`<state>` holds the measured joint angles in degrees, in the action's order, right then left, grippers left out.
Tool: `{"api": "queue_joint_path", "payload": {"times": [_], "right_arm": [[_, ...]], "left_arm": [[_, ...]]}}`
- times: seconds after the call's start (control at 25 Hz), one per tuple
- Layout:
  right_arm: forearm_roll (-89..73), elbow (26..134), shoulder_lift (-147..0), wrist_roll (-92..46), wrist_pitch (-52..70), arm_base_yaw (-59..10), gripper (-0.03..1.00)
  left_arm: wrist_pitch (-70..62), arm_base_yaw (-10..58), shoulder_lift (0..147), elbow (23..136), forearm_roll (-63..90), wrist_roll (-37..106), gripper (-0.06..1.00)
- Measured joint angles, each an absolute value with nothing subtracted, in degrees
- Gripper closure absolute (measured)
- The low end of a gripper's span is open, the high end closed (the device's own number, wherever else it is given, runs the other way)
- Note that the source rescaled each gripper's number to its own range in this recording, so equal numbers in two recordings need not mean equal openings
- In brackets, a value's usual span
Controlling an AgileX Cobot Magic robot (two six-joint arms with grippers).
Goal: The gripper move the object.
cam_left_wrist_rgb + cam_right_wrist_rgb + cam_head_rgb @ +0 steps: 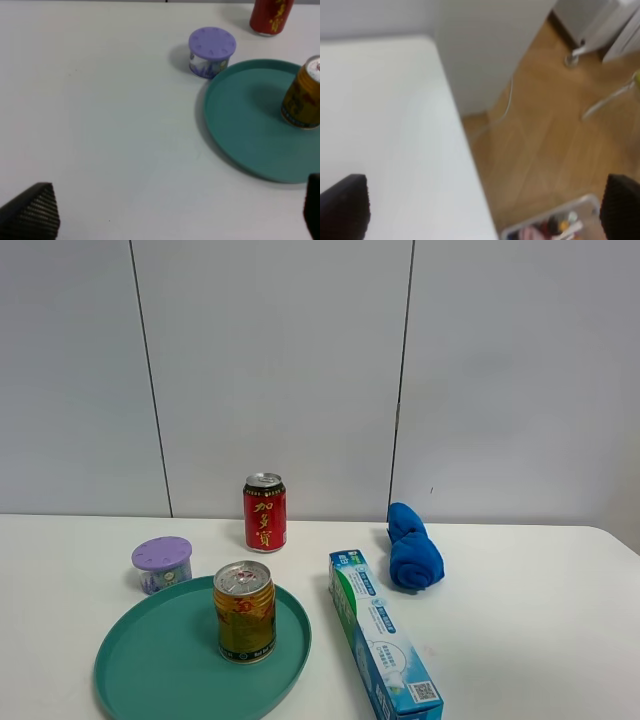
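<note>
Gold can upright on the teal tray

Left gripper [170, 220] fingers [31, 215] spread wide above the desk [520, 620]; the object [244, 611], gold-yellow with red markings and a silver top, stands on the teal tray [150, 660]; right gripper [480, 210] fingers wide.

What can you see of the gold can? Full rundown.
The gold can is short, with a gold-yellow body, red markings, a darker band at the base and a silver pull-tab top. It looks like metal, unopened as far as shows. It stands upright on the teal tray, right of its centre. Only the tray touches it; no claw is near.
</note>
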<state>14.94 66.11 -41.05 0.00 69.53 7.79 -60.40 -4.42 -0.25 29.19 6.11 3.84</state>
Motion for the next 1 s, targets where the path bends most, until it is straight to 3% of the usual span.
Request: {"api": "queue_joint_path", "payload": {"times": [0.28,0.52,1.0], "right_arm": [[10.62,45.79,-16.34,0.0,65.36,7.47,0.18],[7.15,36.84,-0.98,0.0,64.28,7.41,0.18],[0.77,28.89,0.16,0.0,61.28,7.41,0.18]], "left_arm": [[-60.4,-4.42,-0.25,29.19,6.11,3.84,-0.06],[-60.4,-4.42,-0.25,29.19,6.11,3.84,-0.06],[-60.4,-4.42,-0.25,29.19,6.11,3.84,-0.06]]}}
